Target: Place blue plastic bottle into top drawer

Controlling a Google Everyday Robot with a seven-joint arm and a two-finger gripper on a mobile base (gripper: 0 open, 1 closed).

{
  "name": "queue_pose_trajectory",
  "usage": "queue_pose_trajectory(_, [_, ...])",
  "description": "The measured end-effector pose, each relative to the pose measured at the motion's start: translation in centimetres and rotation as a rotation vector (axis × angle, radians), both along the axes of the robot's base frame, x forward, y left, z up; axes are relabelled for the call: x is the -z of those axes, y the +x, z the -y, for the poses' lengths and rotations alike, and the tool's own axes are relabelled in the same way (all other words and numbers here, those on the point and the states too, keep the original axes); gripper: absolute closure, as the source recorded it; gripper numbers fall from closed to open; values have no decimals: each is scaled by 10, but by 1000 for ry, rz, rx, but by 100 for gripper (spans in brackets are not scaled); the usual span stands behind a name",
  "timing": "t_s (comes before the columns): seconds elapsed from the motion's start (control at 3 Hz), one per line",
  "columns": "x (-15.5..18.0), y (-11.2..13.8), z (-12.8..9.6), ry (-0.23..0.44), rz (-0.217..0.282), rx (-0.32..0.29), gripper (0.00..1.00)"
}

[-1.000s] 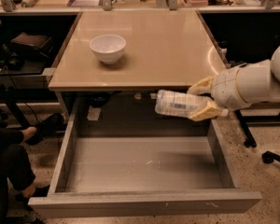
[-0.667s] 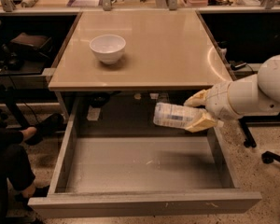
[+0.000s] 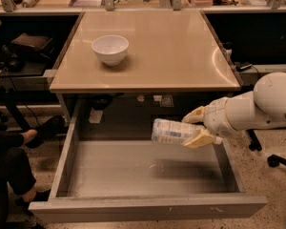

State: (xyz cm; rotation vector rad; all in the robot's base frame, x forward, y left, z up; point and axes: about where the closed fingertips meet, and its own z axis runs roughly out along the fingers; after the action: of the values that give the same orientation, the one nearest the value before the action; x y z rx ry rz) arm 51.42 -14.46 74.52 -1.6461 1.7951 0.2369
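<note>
The blue plastic bottle (image 3: 170, 131) lies on its side in my gripper (image 3: 196, 128), held in the air over the right half of the open top drawer (image 3: 133, 168). The gripper's pale yellow fingers (image 3: 200, 139) are shut on the bottle's right end, one above and one below. The white arm comes in from the right, over the drawer's right wall. The drawer is pulled out from under the beige tabletop (image 3: 181, 51), and its flat grey bottom shows nothing lying on it.
A white round bowl (image 3: 110, 48) stands on the tabletop at the left. A person's leg and shoe (image 3: 19, 142) are on the floor left of the drawer. Chair wheels (image 3: 276, 161) stand at the right. Shelves with clutter run along the back.
The gripper with the bottle has moved down and a little left, from just under the tabletop edge to lower over the drawer's right half.
</note>
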Motion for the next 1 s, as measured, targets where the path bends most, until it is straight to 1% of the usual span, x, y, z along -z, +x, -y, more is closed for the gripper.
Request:
queue_pose_trajectory(0.33, [2, 0, -1, -8, -2, 5, 100])
queue_pose_trajectory(0.67, [59, 8, -21, -45, -41, -7, 100])
queue_pose_trajectory(1.0, [107, 19, -36, -74, -64, -17, 100])
